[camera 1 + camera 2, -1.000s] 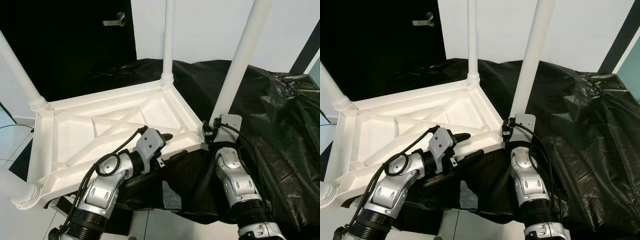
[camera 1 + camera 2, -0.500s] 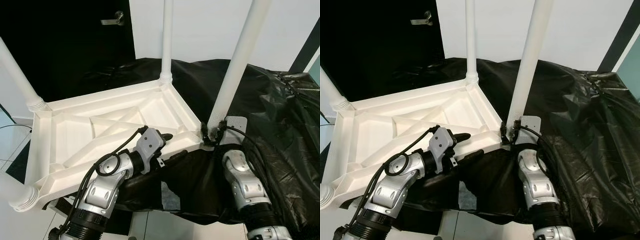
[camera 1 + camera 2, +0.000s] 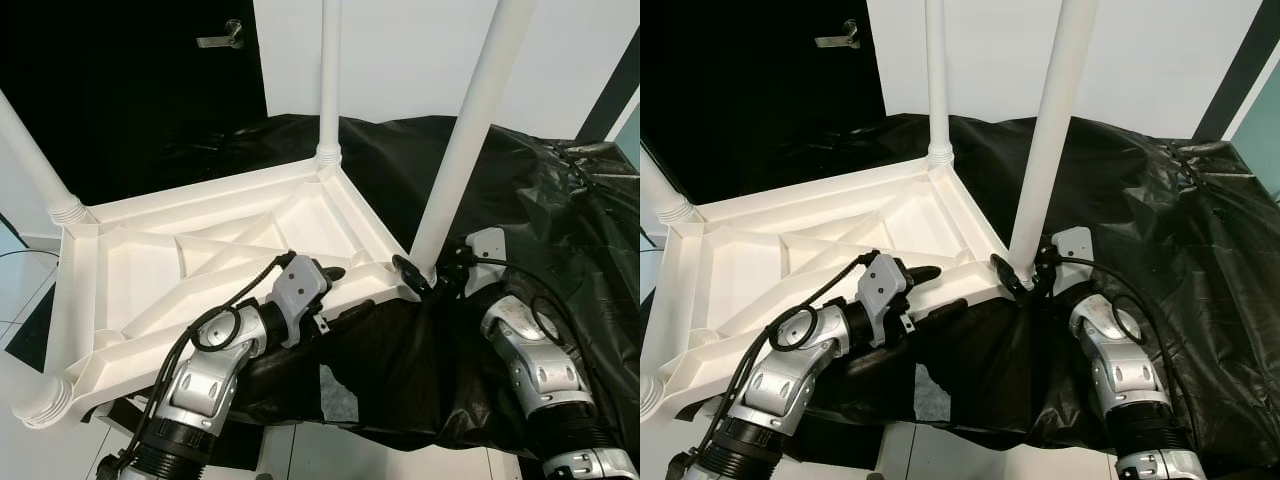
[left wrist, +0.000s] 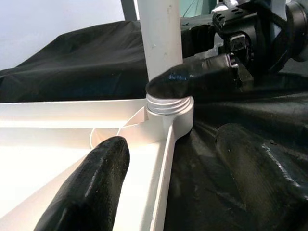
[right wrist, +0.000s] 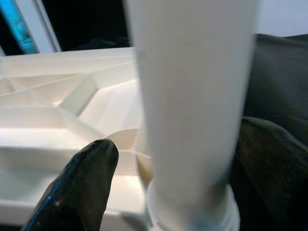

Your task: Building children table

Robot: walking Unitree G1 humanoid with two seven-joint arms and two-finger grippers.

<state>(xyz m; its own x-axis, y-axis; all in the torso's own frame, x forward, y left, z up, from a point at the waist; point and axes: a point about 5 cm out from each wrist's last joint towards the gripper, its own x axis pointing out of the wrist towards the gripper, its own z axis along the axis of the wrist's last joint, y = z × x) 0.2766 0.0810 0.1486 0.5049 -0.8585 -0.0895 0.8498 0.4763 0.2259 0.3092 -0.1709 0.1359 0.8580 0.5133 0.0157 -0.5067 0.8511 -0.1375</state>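
Lying upside down on a black-draped surface [image 3: 560,210], the white tabletop [image 3: 150,270] is taken as the landmark, its ribbed underside facing up. Four white legs are seen standing in its corner sockets. At the near right corner of the tabletop, the leg [image 3: 465,130] is straddled at its threaded base by the right gripper [image 3: 425,280]; its fingers are spread to either side, and firm contact cannot be confirmed. The tabletop's front rim is bracketed by the left gripper [image 3: 335,295], one finger inside the rim and one outside, not visibly pinched. Tightening of the last leg is judged to be in hand. Next, a firm clamp and twist would be called for while the tabletop is steadied.
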